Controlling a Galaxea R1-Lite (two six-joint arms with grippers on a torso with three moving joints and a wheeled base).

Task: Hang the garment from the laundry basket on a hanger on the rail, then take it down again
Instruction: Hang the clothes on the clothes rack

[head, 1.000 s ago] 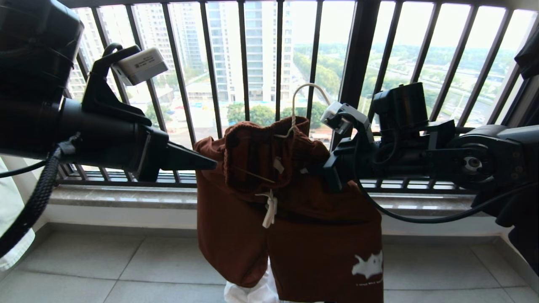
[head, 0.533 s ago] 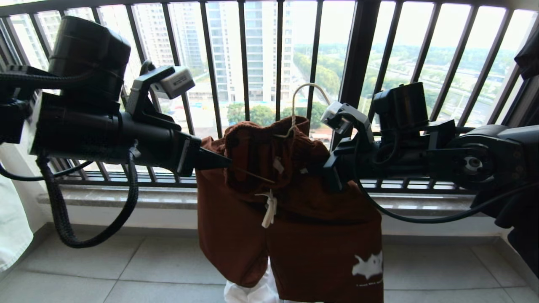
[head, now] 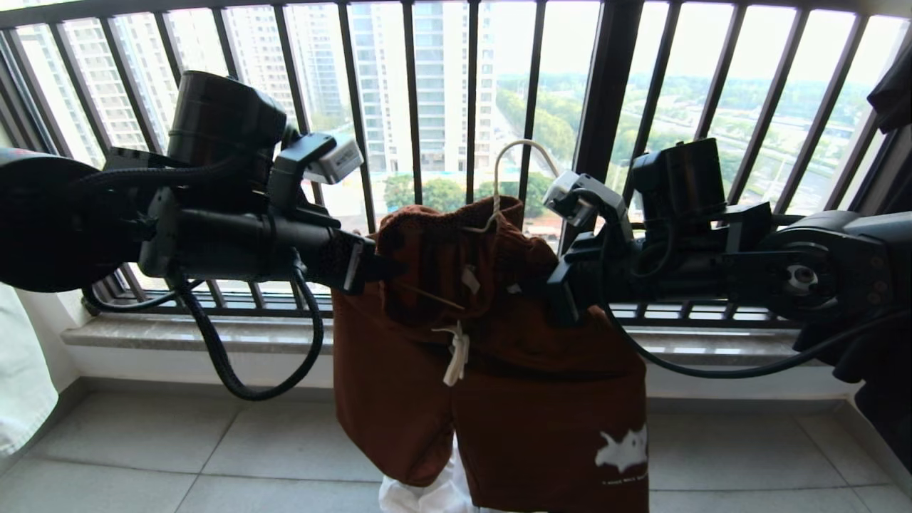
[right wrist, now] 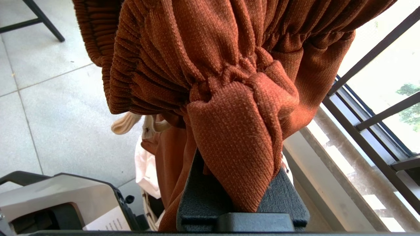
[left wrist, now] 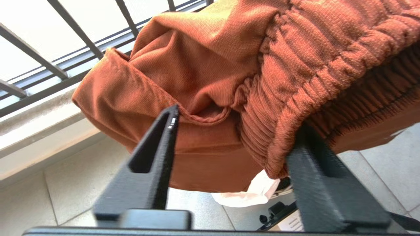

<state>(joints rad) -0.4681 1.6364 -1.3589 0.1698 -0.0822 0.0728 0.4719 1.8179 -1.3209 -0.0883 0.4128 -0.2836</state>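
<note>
Midair, two grippers flank one pair of rust-brown shorts [head: 491,370] before a black balustrade [head: 605,107].

Centre frame, the shorts drape over one cream hanger [head: 499,178], its hook rising above the waistband. From the left, the left gripper [left wrist: 229,144] has its jaws apart, one finger each side of the bunched waistband edge. From the right, the right gripper [right wrist: 236,196] has its jaws clamped together on a fold of the waistband. One white cloth [head: 420,495] lies at lower centre, under the shorts.
</note>
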